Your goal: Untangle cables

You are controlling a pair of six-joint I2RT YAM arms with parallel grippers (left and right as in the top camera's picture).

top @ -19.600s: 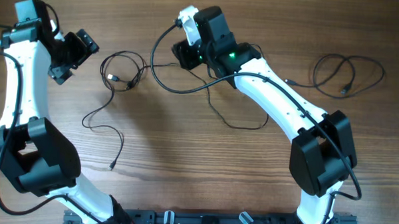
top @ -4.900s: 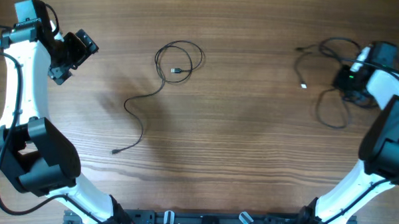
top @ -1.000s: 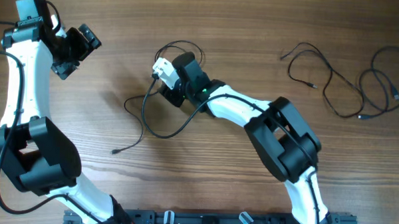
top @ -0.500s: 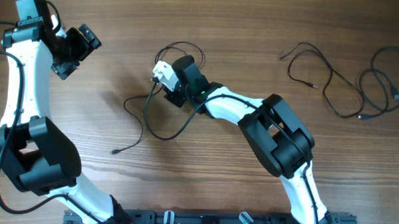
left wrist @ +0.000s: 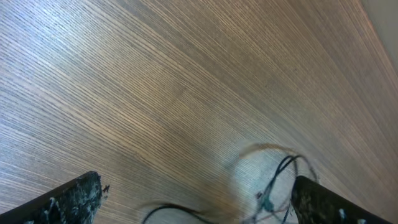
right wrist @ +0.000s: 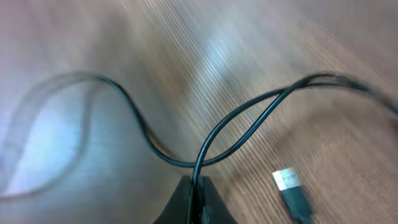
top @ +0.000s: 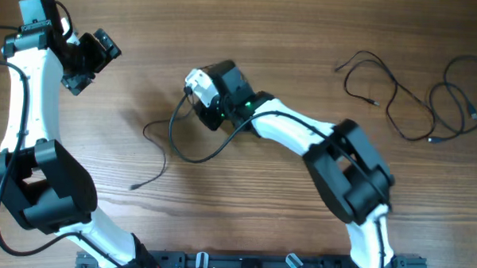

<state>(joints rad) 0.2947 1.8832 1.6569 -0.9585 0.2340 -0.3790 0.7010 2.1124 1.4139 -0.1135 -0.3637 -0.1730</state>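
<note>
My right gripper point(top: 207, 109) sits left of the table's middle, shut on a thin black cable point(right wrist: 244, 121). In the right wrist view the cord runs up from between the closed fingertips point(right wrist: 198, 190) and crosses itself in a loop. Its silvery-tipped plug point(right wrist: 290, 185) lies on the wood beside them. From overhead, the same cable's point(top: 147, 133) free tail trails down-left to a small plug point(top: 133, 186). My left gripper point(top: 86, 61) hangs open at the far left with nothing in it. Between its fingertips point(left wrist: 78, 198) only blurred cord shows.
Two more black cables point(top: 417, 139) lie spread in loose curves at the far right. A thicker black wire point(top: 191, 159) from the right arm droops in a loop beside the held cable. The right arm point(top: 302, 136) stretches across the middle of the wooden table point(top: 259, 214).
The right gripper has closed on the cable. The small coil seen above it before is gone from view and the tail has shifted slightly left. The left arm has not moved.
</note>
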